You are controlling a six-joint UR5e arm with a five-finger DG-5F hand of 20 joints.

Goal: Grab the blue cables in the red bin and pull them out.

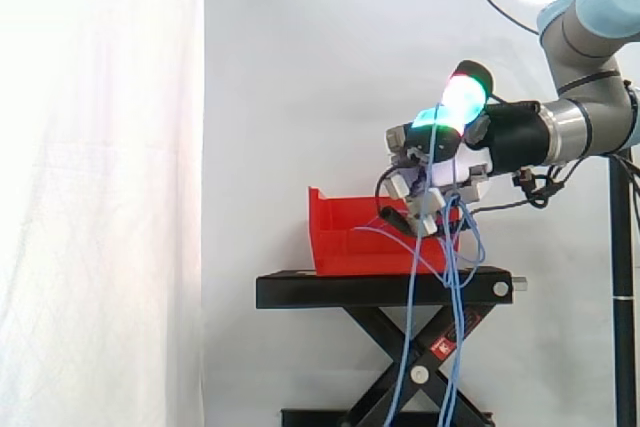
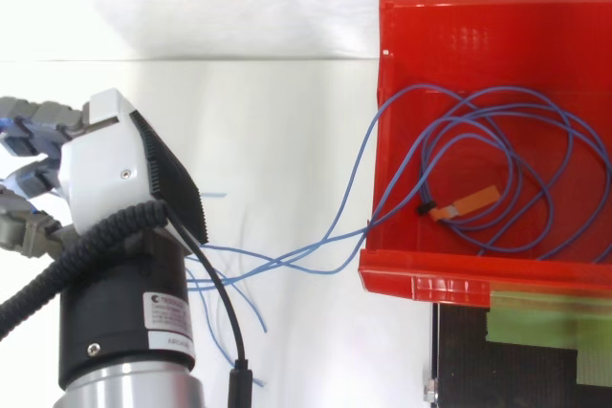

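Note:
The red bin [image 1: 350, 243] sits on the black stand [image 1: 380, 289]. My hand [image 1: 432, 159] hovers beside the bin, fingers curled down around a bunch of blue cables [image 1: 412, 327] that hang past the stand toward the floor. From above, my hand [image 2: 105, 164] is left of the bin [image 2: 430, 286]. Loops of blue cable [image 2: 497, 121] still lie inside the bin, with an orange tag [image 2: 469, 202] on one end. Several strands cross the bin's left wall and run under my hand.
A white curtain hangs behind the work. The stand's scissor legs [image 1: 400, 357] are below the bin. A strip of green tape [image 2: 545, 317] lies on the stand top beside the bin.

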